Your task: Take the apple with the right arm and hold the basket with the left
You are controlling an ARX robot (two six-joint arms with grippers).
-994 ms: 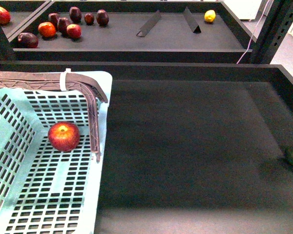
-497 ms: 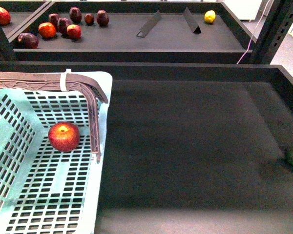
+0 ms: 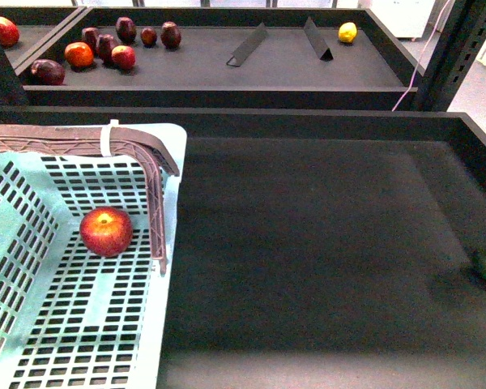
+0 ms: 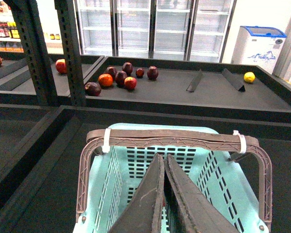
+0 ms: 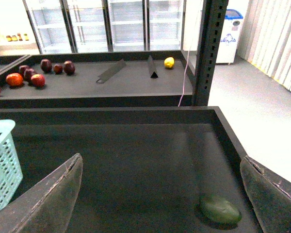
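Note:
The red apple (image 3: 106, 231) lies on the slotted floor of the light blue basket (image 3: 172, 211) at the front left of the near tray. The basket's brown handle (image 3: 150, 162) with a white zip tie runs along its far rim. In the left wrist view my left gripper (image 4: 163, 162) is shut over the basket (image 4: 213, 170), its dark fingers (image 4: 145, 199) pressed together above the floor; the apple is hidden there. My right gripper (image 5: 162, 194) is open over the bare tray floor, far right of the basket (image 5: 0, 160), nothing between its fingers (image 5: 58, 194).
A green oval object (image 5: 219, 209) lies near the right wall of the near tray (image 3: 324, 243). The far tray holds a group of dark red and orange fruits (image 3: 105, 44), two black dividers (image 3: 247, 44) and a small yellow fruit (image 3: 347, 32). A steel post (image 5: 208, 48) stands right.
The view has shifted slightly: the far tray and its fruits sit a little lower now. The green object at the right edge has not moved. The apple and basket have stayed where they were.

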